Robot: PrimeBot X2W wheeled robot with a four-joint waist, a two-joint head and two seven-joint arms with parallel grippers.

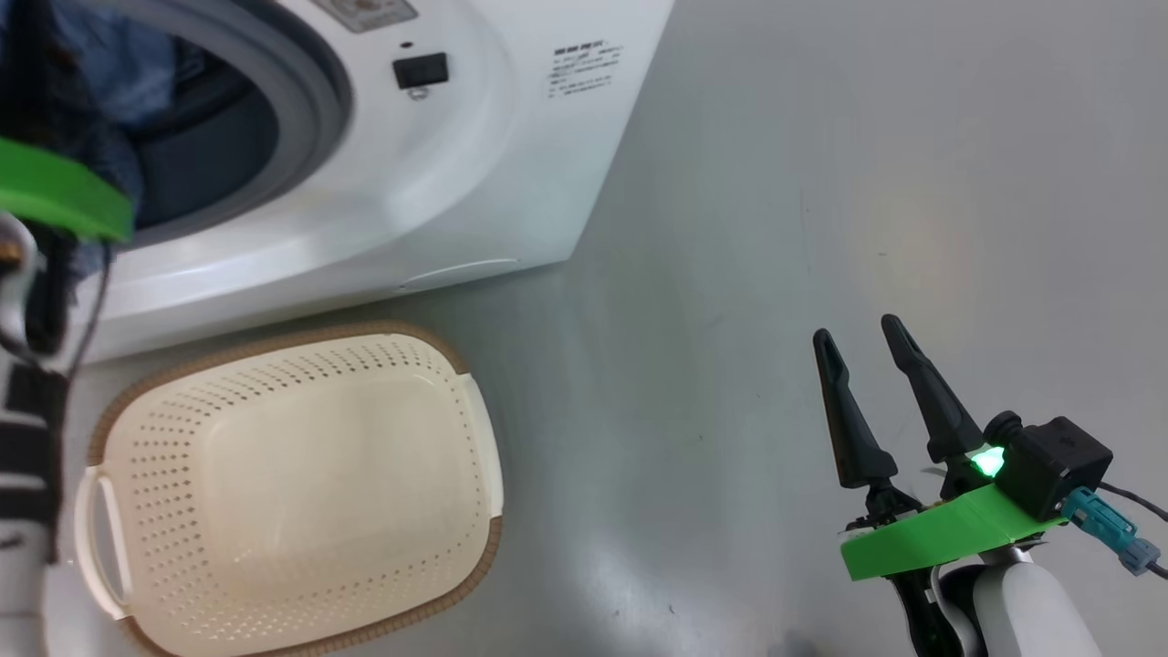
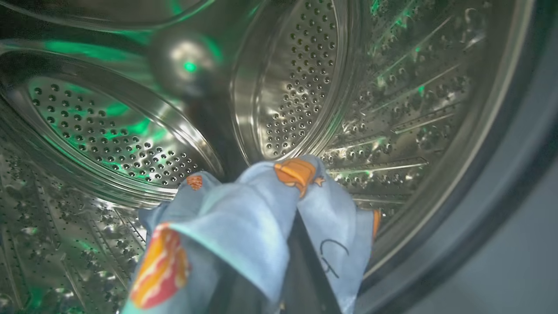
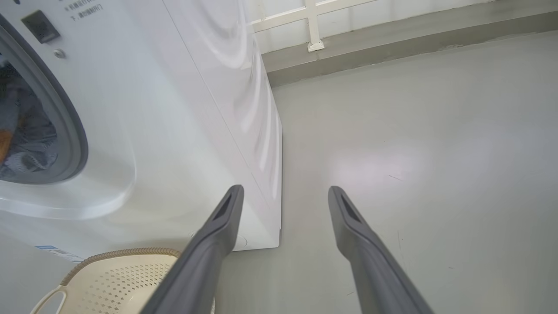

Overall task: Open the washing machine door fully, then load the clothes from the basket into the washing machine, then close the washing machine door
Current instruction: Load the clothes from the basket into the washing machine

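The basket point(image 1: 164, 456) lay emptied on the grey floor point(image 1: 776, 274) in front of the washing machine point(image 1: 474, 182), a sign that loading was close to done. The round mouth of the machine stood unobstructed, so the first step, swinging the door open, looked complete. The clothes point(image 2: 244, 226), light-blue fabric printed with orange cartoon animals, were inside the perforated steel drum point(image 2: 296, 87), bunched low at its front and not yet let go.

The left gripper point(image 2: 305, 261) was deep in the drum with its fingers pressed together, pinching a fold of the clothes that draped over both sides of them; how much of the cloth rested on the drum wall could not be told from the wrist view. The left arm, with its green band, reached in at the left edge of the head view.

The right gripper point(image 1: 856, 328) hovered over bare floor to the right of the machine, well apart from the basket, its two dark fingers spread wide and touching nothing.

By this reading, what was left was to release the clothes, draw the left arm out and shut the door.
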